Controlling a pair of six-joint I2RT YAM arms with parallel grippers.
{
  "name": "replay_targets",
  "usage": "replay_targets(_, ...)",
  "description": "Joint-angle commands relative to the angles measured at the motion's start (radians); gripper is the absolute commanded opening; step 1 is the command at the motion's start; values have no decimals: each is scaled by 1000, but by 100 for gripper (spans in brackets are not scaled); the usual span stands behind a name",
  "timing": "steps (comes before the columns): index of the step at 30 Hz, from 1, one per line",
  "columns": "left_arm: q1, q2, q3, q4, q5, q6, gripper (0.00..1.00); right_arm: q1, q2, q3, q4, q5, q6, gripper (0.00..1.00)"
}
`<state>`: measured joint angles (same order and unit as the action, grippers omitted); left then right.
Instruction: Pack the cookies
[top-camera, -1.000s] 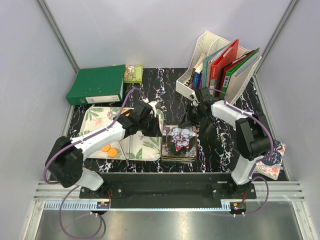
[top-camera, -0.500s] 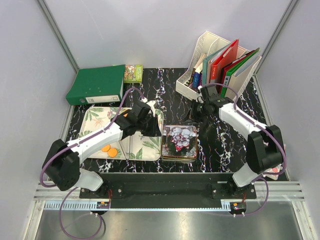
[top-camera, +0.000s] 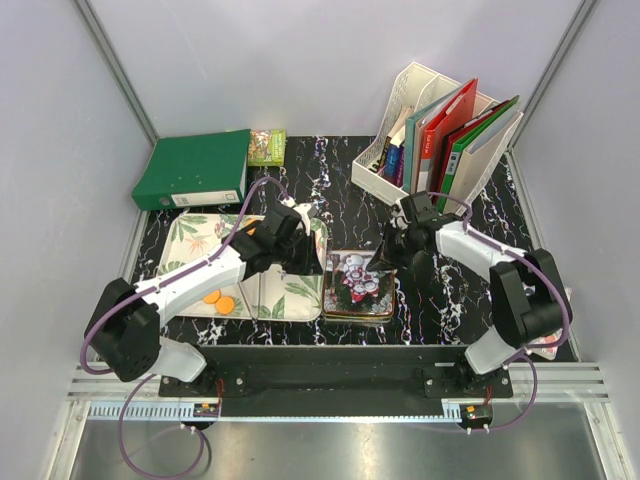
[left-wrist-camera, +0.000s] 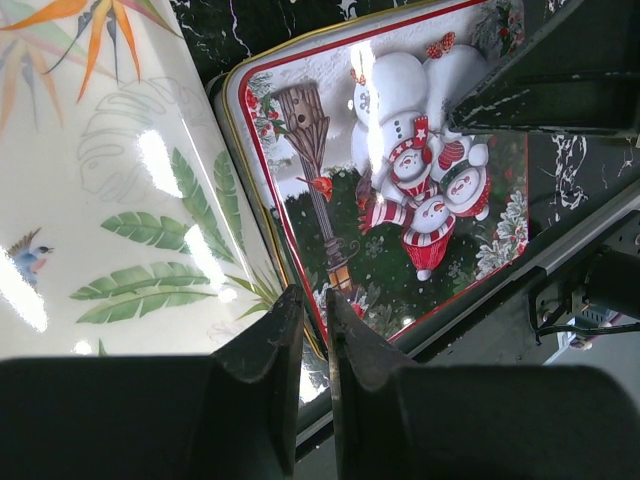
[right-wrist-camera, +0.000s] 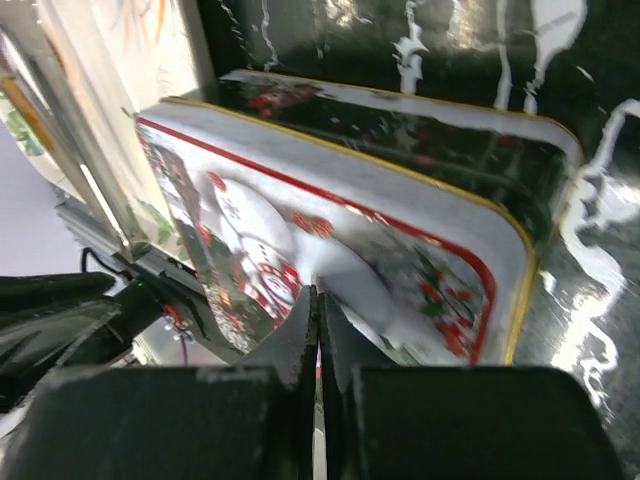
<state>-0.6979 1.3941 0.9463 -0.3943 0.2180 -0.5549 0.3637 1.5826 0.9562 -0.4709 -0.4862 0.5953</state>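
Two flat round orange cookies (top-camera: 218, 300) lie on the near part of the white floral rectangular tray (top-camera: 190, 245), left of the rectangular metal tin with a snowman lid (top-camera: 362, 290). They are judged light, stiff and brittle: take each by its edge, gently. The left pincer (left-wrist-camera: 312, 318), its gap narrow, hovers over the tin's left rim. The right pincer (right-wrist-camera: 318, 325) is fully closed and empty, tips over the lid. No writing is legible; the label of the green binder (top-camera: 195, 170) is too small to read.
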Motion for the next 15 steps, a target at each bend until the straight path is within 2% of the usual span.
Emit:
replay_targets(1,0,-14,3,34,23,-4,19,-2,94,39,49,54,-8,0)
replay_targets(8,1,-41,-17,23,14,-10,19,-8,188,87,54,57,-11,0)
replay_targets(15,0,-66,-23,23,-11,-5,22,-12,113,95,52,66,-9,0)
